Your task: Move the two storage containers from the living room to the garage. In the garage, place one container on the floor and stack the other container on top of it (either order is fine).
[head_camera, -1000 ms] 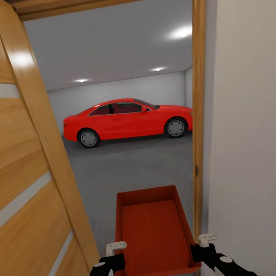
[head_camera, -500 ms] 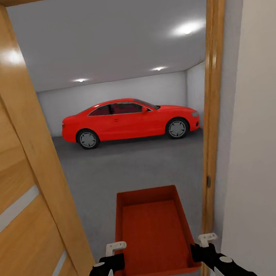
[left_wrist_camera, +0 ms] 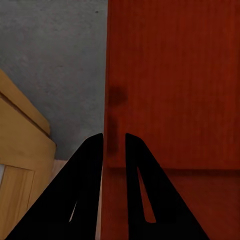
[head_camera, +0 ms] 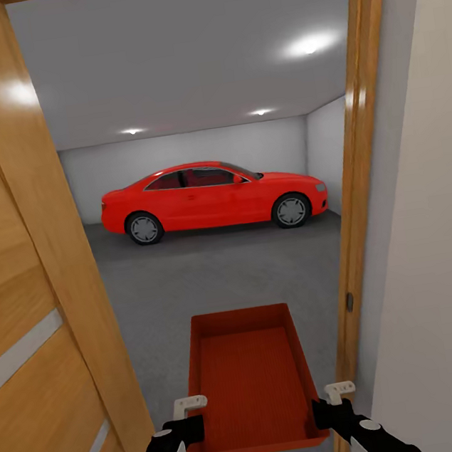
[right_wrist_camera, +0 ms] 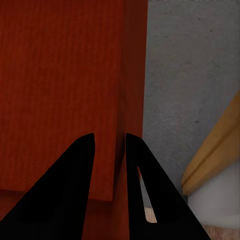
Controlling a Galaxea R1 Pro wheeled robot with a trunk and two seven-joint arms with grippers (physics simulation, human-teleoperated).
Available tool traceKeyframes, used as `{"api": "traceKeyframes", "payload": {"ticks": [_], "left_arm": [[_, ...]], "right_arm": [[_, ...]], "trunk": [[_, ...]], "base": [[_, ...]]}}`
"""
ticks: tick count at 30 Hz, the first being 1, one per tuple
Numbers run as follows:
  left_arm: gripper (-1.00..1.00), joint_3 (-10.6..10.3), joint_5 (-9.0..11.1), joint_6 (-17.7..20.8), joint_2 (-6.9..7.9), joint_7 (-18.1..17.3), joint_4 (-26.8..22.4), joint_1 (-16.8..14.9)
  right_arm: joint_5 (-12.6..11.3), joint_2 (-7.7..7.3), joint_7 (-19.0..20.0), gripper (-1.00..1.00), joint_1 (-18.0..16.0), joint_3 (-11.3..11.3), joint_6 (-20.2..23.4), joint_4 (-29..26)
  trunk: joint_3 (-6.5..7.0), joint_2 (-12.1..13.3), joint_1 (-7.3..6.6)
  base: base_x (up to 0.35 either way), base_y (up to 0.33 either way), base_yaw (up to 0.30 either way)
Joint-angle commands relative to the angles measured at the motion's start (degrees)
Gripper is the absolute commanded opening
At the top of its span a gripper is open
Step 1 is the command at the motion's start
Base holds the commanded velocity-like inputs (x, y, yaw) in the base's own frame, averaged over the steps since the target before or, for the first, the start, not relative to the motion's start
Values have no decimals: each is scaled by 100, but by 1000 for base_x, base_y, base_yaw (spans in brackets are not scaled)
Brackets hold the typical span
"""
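Container (head_camera: 249, 381) between door (head_camera: 28, 304) and frame (head_camera: 360, 236), car (head_camera: 211, 198) ahead.

No writing is showing anywhere. The red car (head_camera: 211, 198) is standing side-on with no readable plate or badge, the orange-red bin (head_camera: 249, 377) is carrying no label on its walls or bottom, and the wooden door (head_camera: 27, 297) and the door frame (head_camera: 364, 185) are bearing no sign or number.
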Motion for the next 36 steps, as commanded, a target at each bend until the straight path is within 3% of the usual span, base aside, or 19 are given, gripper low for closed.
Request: {"api": "traceKeyframes", "payload": {"ticks": [1,10,19,31,36], "left_arm": [[-100,113,-69,39,284,29,-9,-3],[-100,113,-73,39,284,30,-9,-1],[-100,113,-67,39,285,29,-9,-2],[-100,113,-67,39,284,29,-9,-4],[-100,113,-67,40,285,31,-9,-5]], "right_arm": [[-40,-9,50,-100,1,173,-16,-2],[-40,-9,55,-100,1,170,-16,-2],[-40,-9,55,-100,1,170,-16,-2],[-40,-9,59,-100,1,171,-16,-2],[-40,-9,59,-100,1,170,-16,-2]], "trunk": [[-2,-4,2],[-2,-4,2],[-2,-4,2],[-2,-4,2],[-2,-4,2]], "base": [[0,0,0],[4,0,0],[248,0,0],[26,0,-66],[250,19,0]]}}
